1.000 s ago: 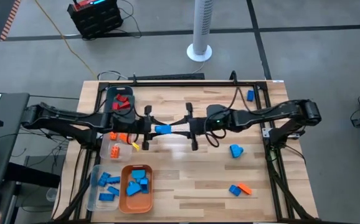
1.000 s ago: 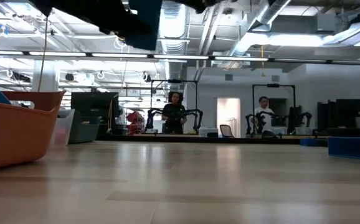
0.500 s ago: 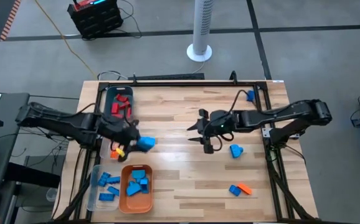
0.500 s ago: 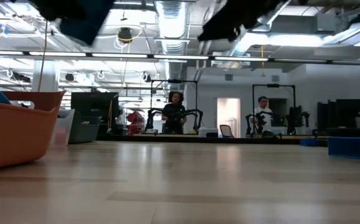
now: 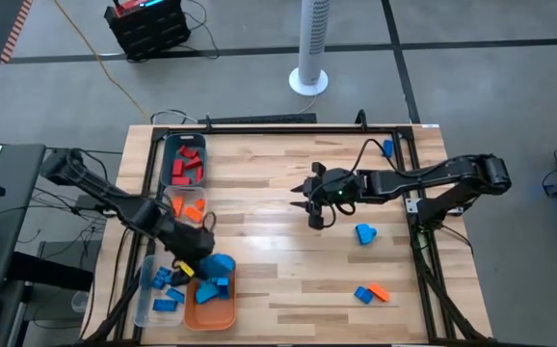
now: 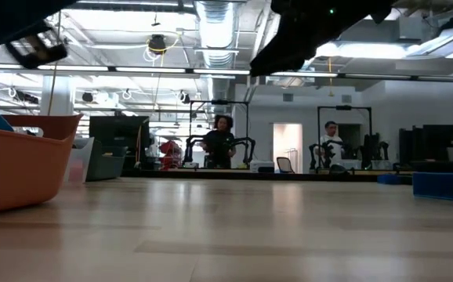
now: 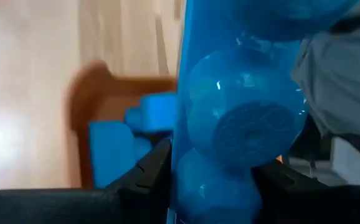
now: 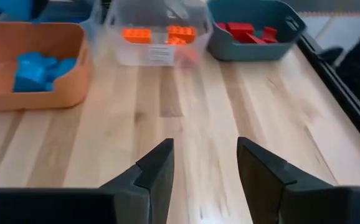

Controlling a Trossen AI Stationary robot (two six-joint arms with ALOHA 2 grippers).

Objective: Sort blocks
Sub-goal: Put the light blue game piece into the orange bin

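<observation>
My left gripper (image 5: 208, 266) is shut on a blue studded block (image 5: 221, 264) and hovers over the orange tray (image 5: 194, 312), which holds several blue blocks. In the left wrist view the block (image 7: 236, 118) fills the gap between my fingers. My right gripper (image 5: 309, 200) hangs open and empty above the middle of the table; its wrist view (image 8: 205, 168) shows bare wood between the fingers. Loose blocks lie on the right half of the table: one blue (image 5: 365, 232), a blue and orange pair (image 5: 371, 293), and one blue (image 5: 386, 147) near the far right corner. My left gripper pinches the blue block between its two fingers (image 7: 150, 167), which press on two opposite side faces (image 7: 186, 155). The studs face the wrist camera. The block is lifted clear, above the orange tray.
Along the left edge stand a teal bin with red blocks (image 5: 184, 164), a clear bin with orange blocks (image 5: 188, 207) and a clear bin with light blue blocks (image 5: 163, 287). The table's black frame rails run along both sides. Bare wood lies between the two arms.
A second ago both grippers met at the table's middle with the blue block between them. My left gripper has since carried the block toward the near left, over the orange tray. My right gripper has drawn back a little toward the right.
</observation>
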